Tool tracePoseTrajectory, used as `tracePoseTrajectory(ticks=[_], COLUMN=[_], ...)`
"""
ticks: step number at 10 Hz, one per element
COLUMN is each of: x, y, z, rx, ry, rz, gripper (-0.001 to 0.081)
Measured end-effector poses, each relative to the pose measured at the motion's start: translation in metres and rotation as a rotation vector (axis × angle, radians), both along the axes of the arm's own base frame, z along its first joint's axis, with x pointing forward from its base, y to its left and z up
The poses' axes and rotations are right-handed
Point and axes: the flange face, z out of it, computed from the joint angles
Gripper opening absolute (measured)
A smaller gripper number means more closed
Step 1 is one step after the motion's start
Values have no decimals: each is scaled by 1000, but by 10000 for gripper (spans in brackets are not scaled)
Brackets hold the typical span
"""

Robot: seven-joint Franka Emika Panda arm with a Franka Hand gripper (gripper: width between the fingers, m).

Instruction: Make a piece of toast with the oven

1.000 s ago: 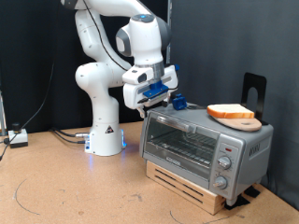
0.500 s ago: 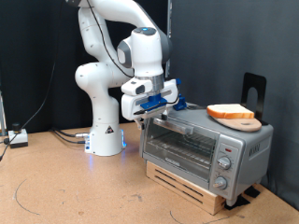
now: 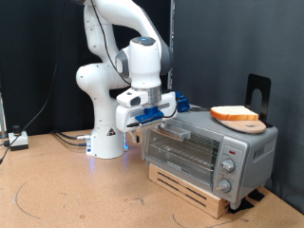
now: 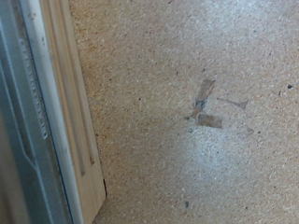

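The silver-grey oven (image 3: 239, 152) stands on a wooden pallet at the exterior view's right. Its glass door (image 3: 180, 150) looks tipped slightly outward at the top. The piece of toast (image 3: 231, 112) lies on a round wooden board (image 3: 247, 123) on the oven's roof. My gripper (image 3: 155, 114), with a blue plate, is at the door's upper left corner, by the bar handle. It is open, not gripping the handle. The wrist view shows no fingers, only the oven's front edge (image 4: 37, 121) beside the speckled table (image 4: 187, 56).
The white robot base (image 3: 104, 138) stands left of the oven. A black stand (image 3: 258, 93) rises behind the oven's right end. A small box with cables (image 3: 17, 140) sits at the far left. A tape mark (image 4: 207, 105) is on the table.
My gripper has moved down and toward the exterior view's left, from above the oven's roof corner to the door's top edge. The door seems to have tipped out a little.
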Motion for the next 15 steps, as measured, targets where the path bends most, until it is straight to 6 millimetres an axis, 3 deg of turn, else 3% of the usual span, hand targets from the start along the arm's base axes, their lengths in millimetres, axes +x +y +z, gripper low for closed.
tracePoseTrajectory(ticks=[6, 15], x=[26, 60], y=[-25, -55], z=[-2, -34], rx=[-7, -81], ry=[-9, -6], rz=[-8, -83], gripper=[807, 807])
